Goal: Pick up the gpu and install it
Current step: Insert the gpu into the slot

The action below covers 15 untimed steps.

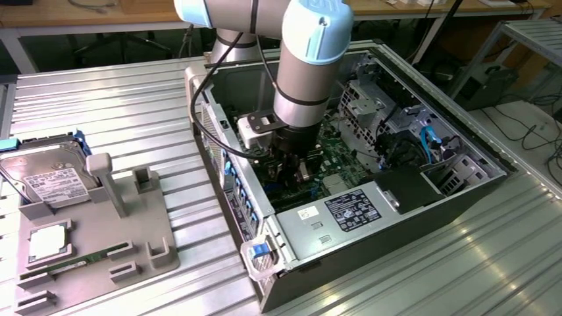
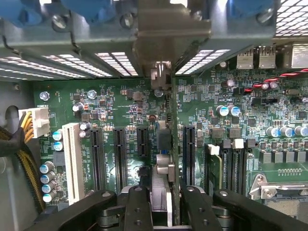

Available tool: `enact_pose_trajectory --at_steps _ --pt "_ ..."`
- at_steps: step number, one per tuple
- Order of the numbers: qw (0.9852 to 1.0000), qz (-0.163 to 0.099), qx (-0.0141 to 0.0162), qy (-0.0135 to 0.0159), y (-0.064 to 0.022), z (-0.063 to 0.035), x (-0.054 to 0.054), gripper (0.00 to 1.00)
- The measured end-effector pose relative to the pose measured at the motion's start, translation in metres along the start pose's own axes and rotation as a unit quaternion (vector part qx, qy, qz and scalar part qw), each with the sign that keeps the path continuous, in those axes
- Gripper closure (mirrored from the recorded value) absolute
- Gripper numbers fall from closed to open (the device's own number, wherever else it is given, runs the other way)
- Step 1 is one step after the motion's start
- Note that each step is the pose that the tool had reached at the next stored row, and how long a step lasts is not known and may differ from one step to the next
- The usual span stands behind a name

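Inside the open computer case [image 1: 457, 197], your gripper [image 2: 162, 211] is clamped on the gpu [image 2: 166, 144], held on edge over the green board [image 2: 120, 106], so any small tilt could make it miss its slot and bend.

We've got the open computer case [image 1: 422, 217] on the table [image 1: 105, 99], with the parts holder [image 1: 97, 257] off to the exterior view's left. The hard drive [image 1: 44, 174] sits in that holder. Inside the case, the gpu [image 2: 166, 159] stands edge-on over the motherboard [image 2: 120, 106], between the gripper [image 2: 161, 207] fingers [image 2: 137, 207], among the expansion slots [image 2: 120, 159].
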State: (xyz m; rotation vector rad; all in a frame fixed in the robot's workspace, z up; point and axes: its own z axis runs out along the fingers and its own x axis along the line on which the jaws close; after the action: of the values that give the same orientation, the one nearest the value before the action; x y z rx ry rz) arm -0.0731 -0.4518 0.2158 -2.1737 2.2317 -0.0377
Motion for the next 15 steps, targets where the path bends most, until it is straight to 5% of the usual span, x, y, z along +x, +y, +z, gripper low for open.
enact_pose_trajectory --at_steps 15 --pt "1.0 0.0 -0.0003 -0.0006 0.0 -0.0019 -0.0001 0.71"
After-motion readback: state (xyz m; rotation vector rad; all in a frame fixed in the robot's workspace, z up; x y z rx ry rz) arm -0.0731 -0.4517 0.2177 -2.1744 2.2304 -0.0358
